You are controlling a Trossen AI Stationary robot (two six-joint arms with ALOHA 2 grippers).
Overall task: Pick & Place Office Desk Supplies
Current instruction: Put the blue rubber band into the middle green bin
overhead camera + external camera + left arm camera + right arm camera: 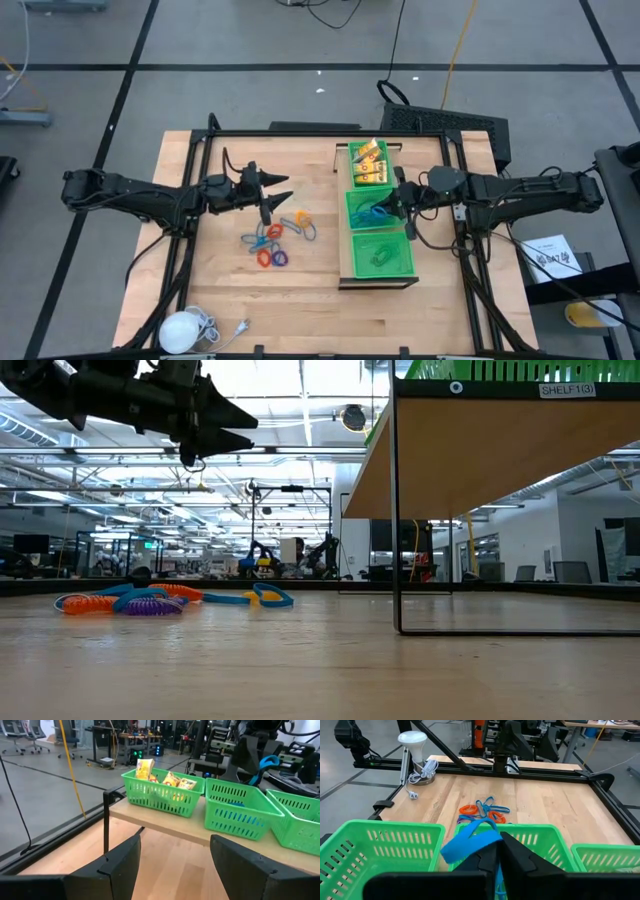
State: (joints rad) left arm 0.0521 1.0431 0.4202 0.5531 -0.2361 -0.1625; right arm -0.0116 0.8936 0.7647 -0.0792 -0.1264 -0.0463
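Your right gripper (398, 198) is clamped on a blue clip-like piece (472, 840) and, in the high view, hangs over the middle green basket (350, 214) on the shelf, so you look to be at the placing step; the next move calls for lowering a little and letting the jaws part so the piece drops among the other blue pieces (375, 211) there. The yellow packets (367, 162) sit in the far basket, and the rings (272, 243) lie loose on the table, just beside your left gripper (282, 197), which hovers with its jaws apart and empty. In the low view that gripper hangs high above the ring pile (150, 600), well clear of it. The left wrist view shows its fingers (120, 865) spread with nothing between them, facing the baskets. The right wrist view shows the blue piece pinched at the fingertips, directly over the middle basket, with the rings on the table beyond
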